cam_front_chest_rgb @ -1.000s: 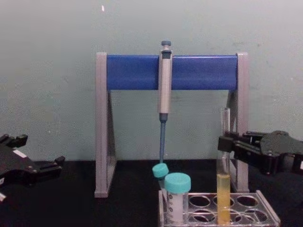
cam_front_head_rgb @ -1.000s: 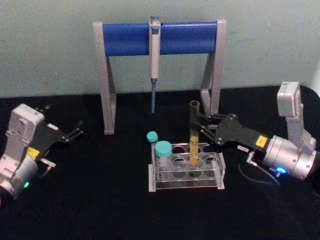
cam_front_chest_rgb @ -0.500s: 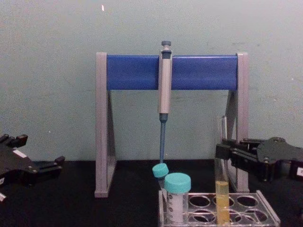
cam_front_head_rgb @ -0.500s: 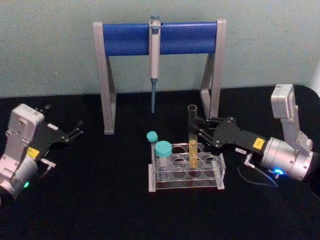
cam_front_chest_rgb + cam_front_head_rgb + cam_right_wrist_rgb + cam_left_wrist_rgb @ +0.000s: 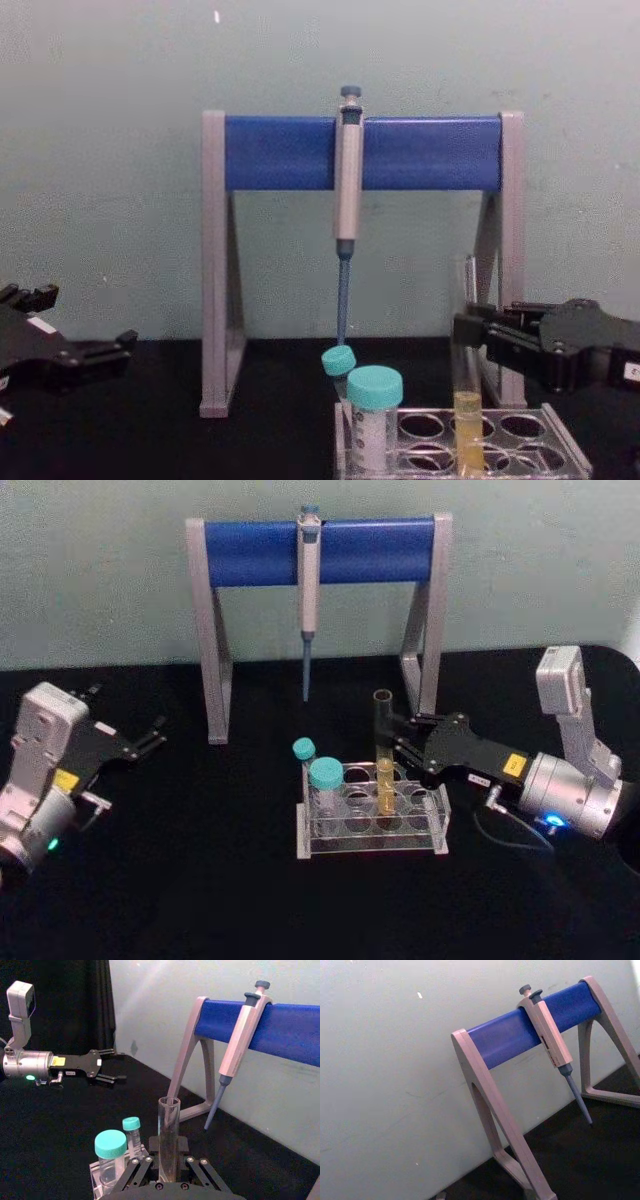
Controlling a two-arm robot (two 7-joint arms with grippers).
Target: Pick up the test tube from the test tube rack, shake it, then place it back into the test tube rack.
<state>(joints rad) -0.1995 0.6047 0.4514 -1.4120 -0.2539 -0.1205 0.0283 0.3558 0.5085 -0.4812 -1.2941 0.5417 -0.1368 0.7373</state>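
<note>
**Right gripper clamped on the tube, tube seated in the rack**

The right gripper (image 5: 391, 739) reaches in from the robot's right, low over the table, with its 2 fingers pressed against either side of the test tube (image 5: 385, 780). The grip sits on the clear glass, above the yellow liquid and below the open mouth. In the right wrist view the tube rises straight up between the black fingers.

The test tube stands upright, its rounded yellow end down inside a hole of the test tube rack (image 5: 340, 848). From the chest view that hole lies right of the vials, with 1 open hole between; which row it is I cannot tell. The liquid sits partly within the rack's height, and the bare glass stands well above the rack's top.

At the rack's left end stand 2 teal-capped vials: a wide one (image 5: 325, 776) nearer the robot and a narrow one (image 5: 304, 750) just behind it.

Behind the rack stands the pipette stand (image 5: 250, 552), 2 grey legs joined by a blue bar, with a grey-blue pipette (image 5: 309, 580) hanging from the middle of the bar, tip down. The stand's right leg is just behind the right gripper.

The left gripper (image 5: 155, 735) rests well apart at the robot's left, low over the black table (image 5: 200, 880), its fingers spread and holding nothing.
</note>
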